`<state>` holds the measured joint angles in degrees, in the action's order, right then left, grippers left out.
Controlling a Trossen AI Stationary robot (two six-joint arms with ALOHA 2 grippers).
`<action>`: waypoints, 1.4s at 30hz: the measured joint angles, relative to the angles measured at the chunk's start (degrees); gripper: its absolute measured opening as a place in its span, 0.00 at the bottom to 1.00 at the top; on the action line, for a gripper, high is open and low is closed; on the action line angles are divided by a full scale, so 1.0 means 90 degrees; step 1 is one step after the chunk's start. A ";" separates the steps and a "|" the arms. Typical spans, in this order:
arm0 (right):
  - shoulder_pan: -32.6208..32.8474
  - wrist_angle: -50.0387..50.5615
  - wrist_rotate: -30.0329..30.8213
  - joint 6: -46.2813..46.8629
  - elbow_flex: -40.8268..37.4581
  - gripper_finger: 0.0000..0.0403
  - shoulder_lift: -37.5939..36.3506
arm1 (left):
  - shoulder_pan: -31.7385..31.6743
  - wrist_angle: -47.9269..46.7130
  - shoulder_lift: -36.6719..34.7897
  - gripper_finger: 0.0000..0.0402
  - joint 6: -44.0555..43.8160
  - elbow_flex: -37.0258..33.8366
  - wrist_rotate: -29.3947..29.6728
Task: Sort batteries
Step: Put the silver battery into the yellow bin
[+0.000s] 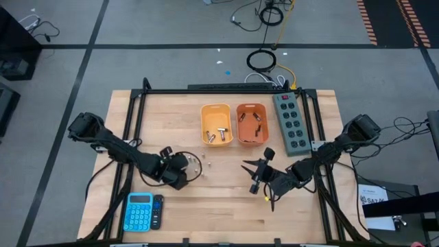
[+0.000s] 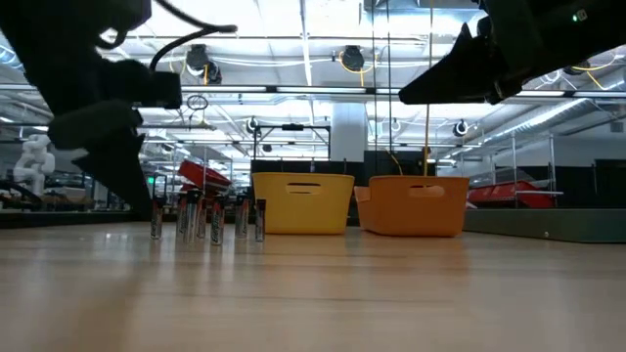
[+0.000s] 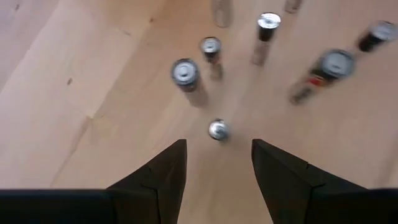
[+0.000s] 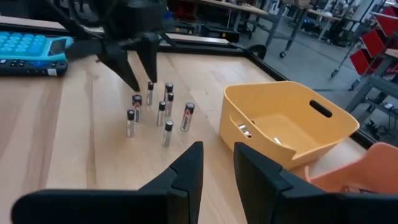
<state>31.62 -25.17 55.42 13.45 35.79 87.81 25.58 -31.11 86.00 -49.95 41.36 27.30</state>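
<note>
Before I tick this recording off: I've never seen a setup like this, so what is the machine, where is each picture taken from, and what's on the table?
Two dark robot arms work at a wooden table. One picture looks straight down, one sits at tabletop height, and one camera rides on each wrist.

The left gripper hangs open just above a cluster of upright batteries, holding nothing. The right gripper waits raised over the table's right half, fingers apart and empty.

Behind the batteries stand a yellow bin and an orange bin, each already holding some batteries. A green power strip lies beside the orange bin, and a blue calculator sits at the near left corner.
</note>
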 joint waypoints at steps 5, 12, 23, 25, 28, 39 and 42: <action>-0.0007 -0.0040 -0.0003 -0.0146 0.0000 0.20 0.0000 | 0.0069 0.0443 0.0000 0.48 -0.0239 -0.0348 0.0597; -0.0015 -0.0039 -0.0002 -0.0155 0.0000 0.20 -0.0002 | 0.0078 0.1124 0.0002 0.48 -0.0245 -0.0699 0.0714; -0.0015 -0.0040 -0.0002 -0.0048 0.0000 0.20 -0.0005 | 0.0051 0.1854 0.0002 0.48 -0.0447 -0.1214 0.0780; -0.0015 -0.0040 -0.0001 -0.0048 0.0000 0.20 -0.0005 | 0.0111 0.1855 0.0002 0.48 -0.0435 -0.1214 0.0778; -0.0015 -0.0039 -0.0001 -0.0055 0.0000 0.20 -0.0005 | 0.0111 0.1855 0.0002 0.48 -0.0523 -0.1214 0.0780; -0.0041 -0.0039 -0.0002 -0.0048 0.0000 0.20 -0.0005 | 0.0030 0.1990 0.0002 0.48 -0.1064 -0.1211 0.0649; -0.0045 -0.0039 -0.0002 -0.0048 0.0000 0.20 -0.0005 | 0.0030 0.2088 0.0002 0.48 -0.1082 -0.1209 0.0686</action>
<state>31.21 -25.52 55.40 13.02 35.79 87.77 25.85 -12.32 86.02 -59.68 30.48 33.48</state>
